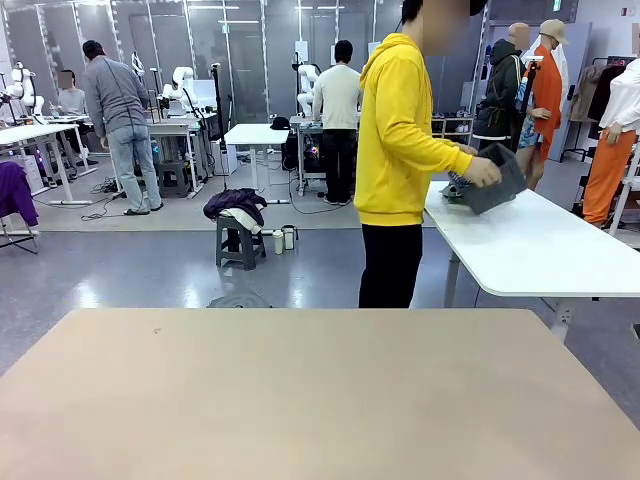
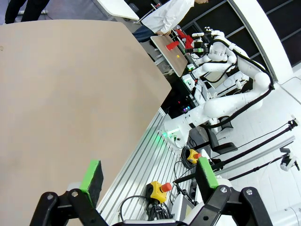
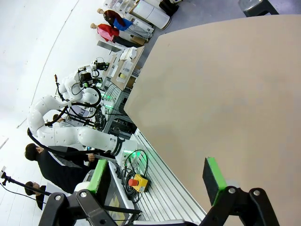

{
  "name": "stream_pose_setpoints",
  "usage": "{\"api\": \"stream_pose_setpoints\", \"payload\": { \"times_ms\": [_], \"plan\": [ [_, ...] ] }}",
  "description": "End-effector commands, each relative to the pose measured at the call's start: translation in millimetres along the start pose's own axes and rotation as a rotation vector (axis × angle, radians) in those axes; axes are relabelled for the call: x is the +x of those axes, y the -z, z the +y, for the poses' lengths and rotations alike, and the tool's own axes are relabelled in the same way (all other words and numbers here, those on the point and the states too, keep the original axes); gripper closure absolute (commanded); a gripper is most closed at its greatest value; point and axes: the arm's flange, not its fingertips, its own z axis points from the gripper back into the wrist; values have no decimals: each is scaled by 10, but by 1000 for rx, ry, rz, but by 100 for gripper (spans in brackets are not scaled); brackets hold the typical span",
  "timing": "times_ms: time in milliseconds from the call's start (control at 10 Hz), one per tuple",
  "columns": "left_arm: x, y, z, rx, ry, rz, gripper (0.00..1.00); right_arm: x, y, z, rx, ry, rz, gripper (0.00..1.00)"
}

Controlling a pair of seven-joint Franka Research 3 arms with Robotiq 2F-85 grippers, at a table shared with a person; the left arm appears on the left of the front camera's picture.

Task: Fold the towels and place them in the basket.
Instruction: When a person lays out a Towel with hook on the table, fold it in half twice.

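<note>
The basket (image 1: 497,186) is dark grey and is held in the hands of a person in a yellow hoodie (image 1: 400,130), over a white table (image 1: 540,250) beyond the far right corner of my beige table (image 1: 300,400). The towels seem to be on the white table, partly behind the basket. In the left wrist view my left gripper (image 2: 150,173) stands open with nothing between its green pads, over the table's near edge (image 2: 141,136). My right gripper (image 3: 155,175) is open too and holds nothing, likewise at the bare beige table's edge (image 3: 155,141).
A stool with a dark clothes heap (image 1: 235,205) stands on the floor behind the table. Beside the table's near edge sit a slatted metal rail (image 2: 155,150) and yellow stop-button boxes (image 2: 157,190) (image 3: 136,181). Other people work at tables farther back.
</note>
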Motion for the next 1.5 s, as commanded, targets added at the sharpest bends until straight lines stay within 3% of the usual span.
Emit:
{"api": "stream_pose_setpoints", "payload": {
  "times_ms": [0,1400],
  "plan": [
    [-15,-11,2,-15,19,1,0,14,-6,-10,11,-16,-10,0],
    [-15,-11,2,-15,19,1,0,14,-6,-10,11,-16,-10,0]
  ]
}}
